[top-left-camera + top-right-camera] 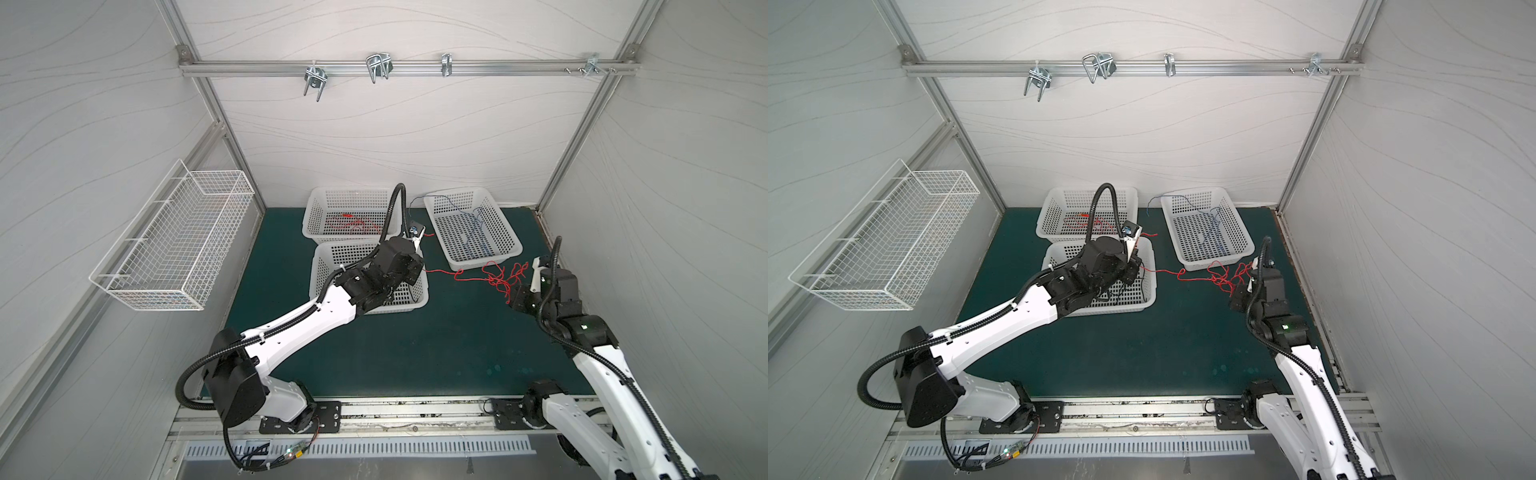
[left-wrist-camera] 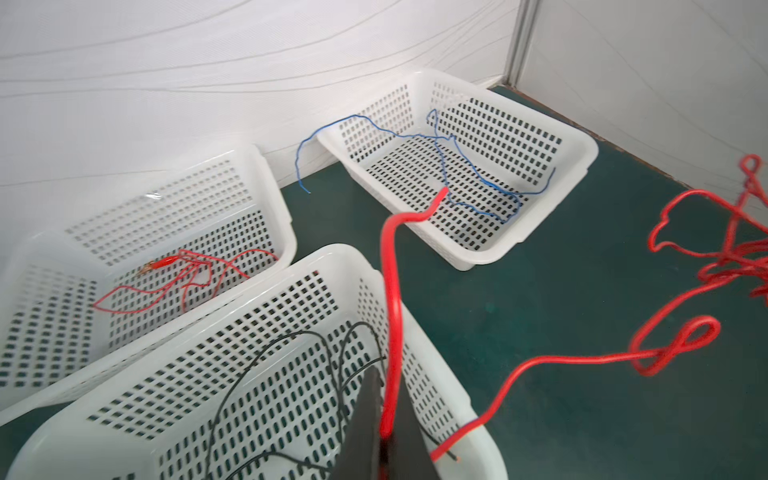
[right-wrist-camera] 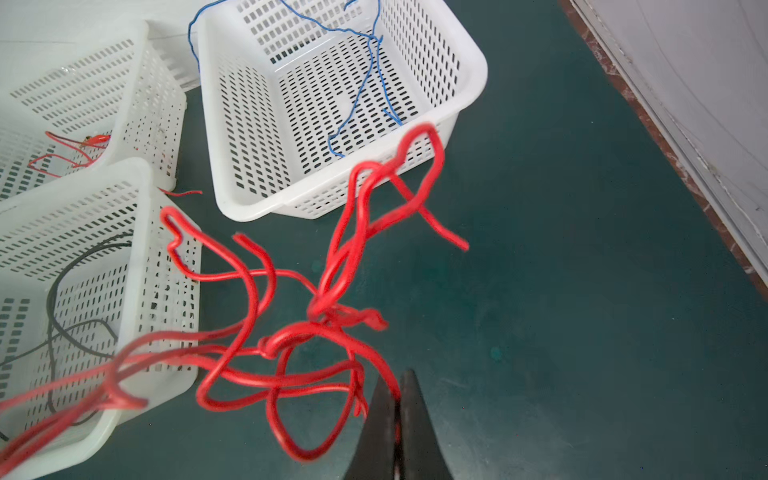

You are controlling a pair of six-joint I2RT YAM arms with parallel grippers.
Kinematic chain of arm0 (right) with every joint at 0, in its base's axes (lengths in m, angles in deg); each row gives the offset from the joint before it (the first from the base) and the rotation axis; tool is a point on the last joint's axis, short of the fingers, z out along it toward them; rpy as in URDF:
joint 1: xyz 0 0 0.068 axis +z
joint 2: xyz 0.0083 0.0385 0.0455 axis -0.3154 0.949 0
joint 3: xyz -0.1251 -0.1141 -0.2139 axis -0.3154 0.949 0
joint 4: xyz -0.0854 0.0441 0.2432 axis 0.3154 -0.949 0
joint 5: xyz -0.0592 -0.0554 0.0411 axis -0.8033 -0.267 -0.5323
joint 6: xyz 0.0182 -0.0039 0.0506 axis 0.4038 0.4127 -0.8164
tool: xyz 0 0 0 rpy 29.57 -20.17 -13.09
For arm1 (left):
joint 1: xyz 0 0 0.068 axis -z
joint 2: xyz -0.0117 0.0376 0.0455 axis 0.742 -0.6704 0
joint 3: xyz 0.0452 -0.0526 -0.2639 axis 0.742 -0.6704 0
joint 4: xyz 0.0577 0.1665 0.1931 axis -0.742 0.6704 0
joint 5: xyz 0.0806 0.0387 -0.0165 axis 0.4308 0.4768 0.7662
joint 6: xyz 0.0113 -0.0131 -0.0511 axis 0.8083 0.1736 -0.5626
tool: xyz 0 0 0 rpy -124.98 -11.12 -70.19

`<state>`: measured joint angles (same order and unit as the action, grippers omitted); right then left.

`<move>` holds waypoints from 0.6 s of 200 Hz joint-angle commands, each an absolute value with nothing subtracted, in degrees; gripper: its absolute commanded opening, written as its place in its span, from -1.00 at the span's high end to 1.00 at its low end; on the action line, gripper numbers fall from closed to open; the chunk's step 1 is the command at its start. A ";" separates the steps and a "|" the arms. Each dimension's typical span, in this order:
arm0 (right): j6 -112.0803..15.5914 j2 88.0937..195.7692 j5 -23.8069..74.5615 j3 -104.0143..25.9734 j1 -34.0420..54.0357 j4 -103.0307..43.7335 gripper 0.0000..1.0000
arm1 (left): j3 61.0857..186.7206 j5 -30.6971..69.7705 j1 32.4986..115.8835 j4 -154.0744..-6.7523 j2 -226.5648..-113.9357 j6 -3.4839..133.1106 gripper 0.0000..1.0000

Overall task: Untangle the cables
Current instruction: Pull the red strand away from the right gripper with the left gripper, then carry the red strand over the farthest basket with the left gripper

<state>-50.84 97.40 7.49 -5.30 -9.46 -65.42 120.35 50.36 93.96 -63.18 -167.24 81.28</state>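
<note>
Both grippers pinch the thin red tangled cables (image 3: 332, 316): black left gripper (image 2: 386, 399) over a white perforated plastic basket (image 2: 343, 249), black right gripper (image 3: 398, 386) holding them above the dark green mat (image 3: 540, 291).

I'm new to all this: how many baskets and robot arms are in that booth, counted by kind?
White plastic baskets: 3
Wire basket on the side wall: 1
Robot arms: 2
Total: 6
</note>
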 commanded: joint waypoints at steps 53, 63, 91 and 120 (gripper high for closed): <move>-48.16 97.86 16.13 -4.39 -22.31 -65.54 1.00 | 118.16 62.99 83.51 -56.49 -157.37 80.24 1.00; -48.11 98.65 15.44 -4.70 -22.38 -65.56 1.00 | 117.63 62.92 83.00 -56.66 -156.22 80.74 1.00; -48.69 102.00 14.38 -5.65 -23.02 -66.43 1.00 | 117.53 63.42 81.61 -56.33 -154.65 81.70 1.00; -50.34 102.51 20.05 -4.21 -22.96 -62.98 1.00 | 116.47 58.08 81.40 -58.91 -154.01 82.49 1.00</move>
